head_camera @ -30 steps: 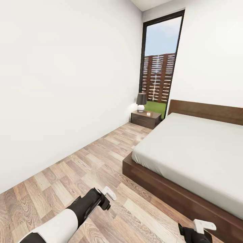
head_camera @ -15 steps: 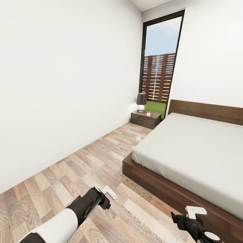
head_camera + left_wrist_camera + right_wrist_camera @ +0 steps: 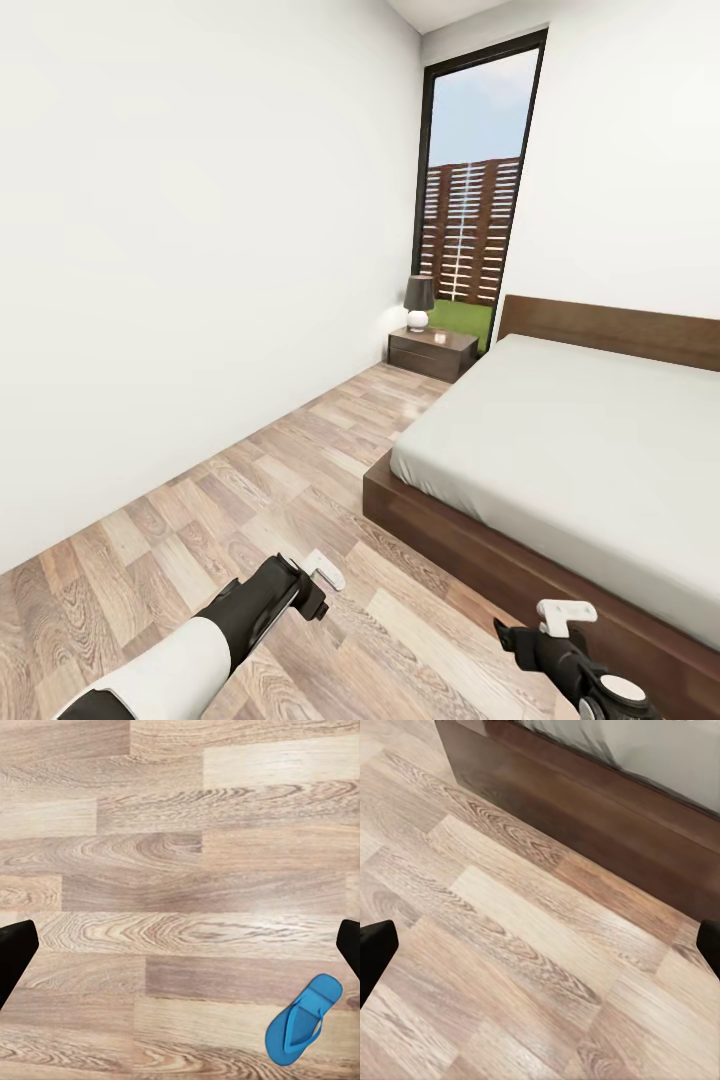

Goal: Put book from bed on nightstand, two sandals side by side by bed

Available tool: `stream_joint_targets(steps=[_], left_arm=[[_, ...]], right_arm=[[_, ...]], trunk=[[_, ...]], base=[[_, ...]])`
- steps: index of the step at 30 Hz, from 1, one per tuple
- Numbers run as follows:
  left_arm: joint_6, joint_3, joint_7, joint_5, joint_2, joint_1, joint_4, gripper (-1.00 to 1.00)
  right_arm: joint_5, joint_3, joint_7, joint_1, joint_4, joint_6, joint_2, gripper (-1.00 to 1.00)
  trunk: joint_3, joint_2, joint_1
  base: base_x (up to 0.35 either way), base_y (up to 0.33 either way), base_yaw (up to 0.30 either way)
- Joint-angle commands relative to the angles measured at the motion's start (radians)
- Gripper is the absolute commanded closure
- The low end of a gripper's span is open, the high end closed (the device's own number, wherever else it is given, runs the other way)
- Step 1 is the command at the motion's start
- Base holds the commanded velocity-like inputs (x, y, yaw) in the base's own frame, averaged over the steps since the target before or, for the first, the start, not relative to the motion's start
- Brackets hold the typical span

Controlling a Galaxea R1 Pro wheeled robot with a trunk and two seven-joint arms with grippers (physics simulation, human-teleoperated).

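Note:
The bed, a low dark-brown frame with a smooth grey mattress, takes up the right of the head view. A dark nightstand stands beside its headboard, under the window. One blue sandal lies flat on the wood floor in the left wrist view, off to one side of my left gripper, which is open and empty. In the head view my left gripper hovers over the floor to the left of the bed. My right gripper is open beside the bed's foot rail. The book is out of view.
A black-shaded lamp and a small white object sit on the nightstand. A tall black-framed window shows a slatted fence. A white wall runs along the left, with a strip of plank floor between it and the bed.
My right arm has risen and swung left, further into the head view near the bed's foot rail. The left arm and the camera have stayed still.

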State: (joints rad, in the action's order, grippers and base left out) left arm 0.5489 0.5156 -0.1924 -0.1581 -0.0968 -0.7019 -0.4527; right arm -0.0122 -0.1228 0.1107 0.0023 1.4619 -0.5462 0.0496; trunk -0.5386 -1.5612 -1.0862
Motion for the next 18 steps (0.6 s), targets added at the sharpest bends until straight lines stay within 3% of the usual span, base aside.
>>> stream_joint_targets(steps=[1, 9, 18], left_arm=[[0.003, 0.002, -0.007, -0.011, 0.0, -0.001, -0.001, -1.0], [0.003, 0.0, -0.007, -0.011, 0.001, 0.0, -0.009, -1.0], [0.003, 0.0, -0.007, -0.011, 0.001, 0.001, -0.013, -1.0]], right_arm=[[-0.001, -0.001, 0.005, 0.0, 0.002, -0.005, 0.0, -1.0], [0.0, 0.0, 0.013, 0.0, 0.004, -0.006, 0.001, -1.0], [-0.001, 0.0, 0.015, 0.0, 0.004, -0.006, 0.001, -1.0]], trunk=[[-0.001, -0.001, 0.0], [-0.001, -0.001, 0.0], [-0.029, -0.064, -0.035]], base=[[0.0, 0.0, 0.0], [0.0, 0.0, 0.0], [0.0, 0.0, 0.0]])
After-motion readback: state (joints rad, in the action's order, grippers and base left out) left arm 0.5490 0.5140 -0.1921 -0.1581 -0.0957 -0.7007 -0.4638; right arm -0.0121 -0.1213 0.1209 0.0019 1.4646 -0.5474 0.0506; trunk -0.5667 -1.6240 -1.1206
